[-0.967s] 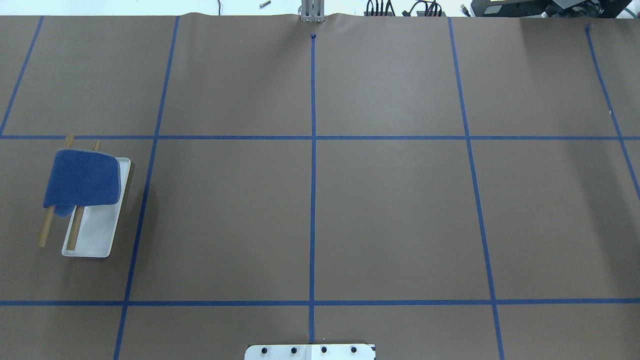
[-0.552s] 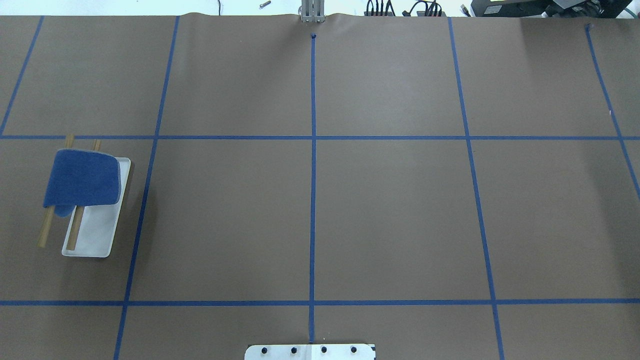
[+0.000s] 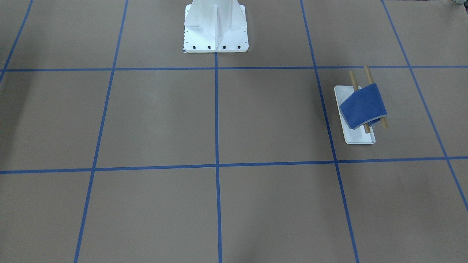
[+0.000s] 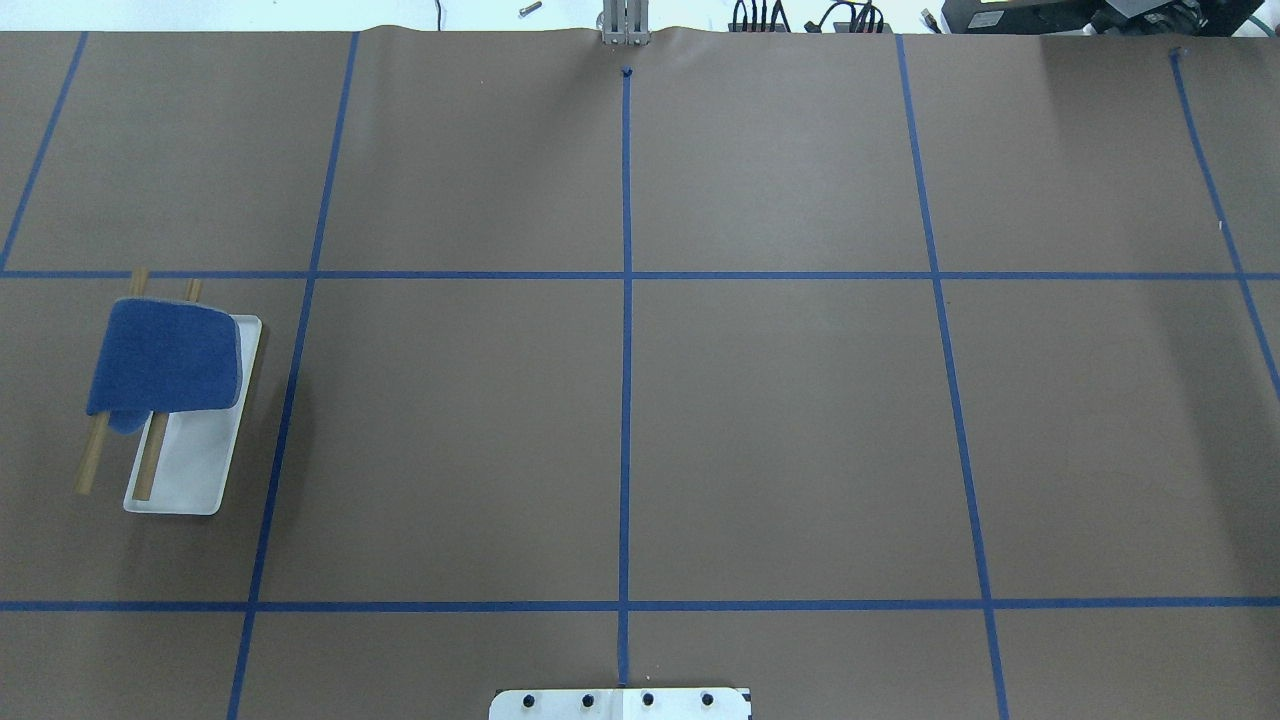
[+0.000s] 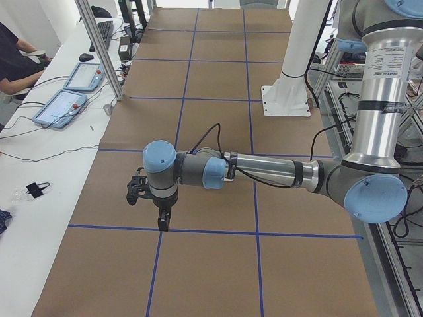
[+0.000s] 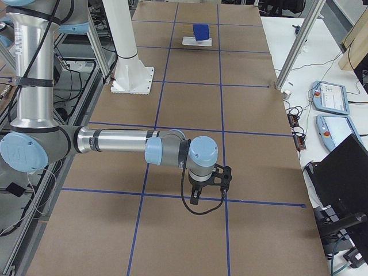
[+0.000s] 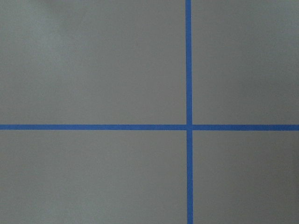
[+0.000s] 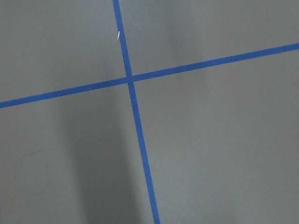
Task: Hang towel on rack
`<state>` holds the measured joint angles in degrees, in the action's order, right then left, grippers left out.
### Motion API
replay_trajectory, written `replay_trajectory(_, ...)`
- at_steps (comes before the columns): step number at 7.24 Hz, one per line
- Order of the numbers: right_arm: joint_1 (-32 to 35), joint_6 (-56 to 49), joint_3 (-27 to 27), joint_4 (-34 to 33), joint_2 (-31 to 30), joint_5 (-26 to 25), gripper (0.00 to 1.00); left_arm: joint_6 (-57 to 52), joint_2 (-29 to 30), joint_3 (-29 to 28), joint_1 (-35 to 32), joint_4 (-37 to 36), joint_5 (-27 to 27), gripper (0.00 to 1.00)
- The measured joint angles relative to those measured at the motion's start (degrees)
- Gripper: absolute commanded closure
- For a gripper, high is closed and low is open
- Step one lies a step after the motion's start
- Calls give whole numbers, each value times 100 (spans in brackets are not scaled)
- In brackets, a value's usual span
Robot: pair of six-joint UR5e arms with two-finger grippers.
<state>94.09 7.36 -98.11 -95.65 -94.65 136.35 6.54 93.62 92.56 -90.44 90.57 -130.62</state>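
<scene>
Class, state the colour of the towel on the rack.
The towel is royal blue with grey edging; best in front-facing view.

- We see the towel [image 4: 165, 355] as soft, matt, napped cloth.
- Our rack [image 4: 195, 470] looks smooth and white below, its dowels [image 4: 148, 465] bare tan wood.
- We read the table [image 4: 780, 430] as matt brown paper, crossed by blue tape [image 4: 625, 400].
</scene>
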Motion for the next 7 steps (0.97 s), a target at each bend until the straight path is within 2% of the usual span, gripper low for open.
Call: replay_trajectory(7, 4, 134, -44, 28, -55, 31, 0, 178, -27, -41, 0, 40, -2, 1)
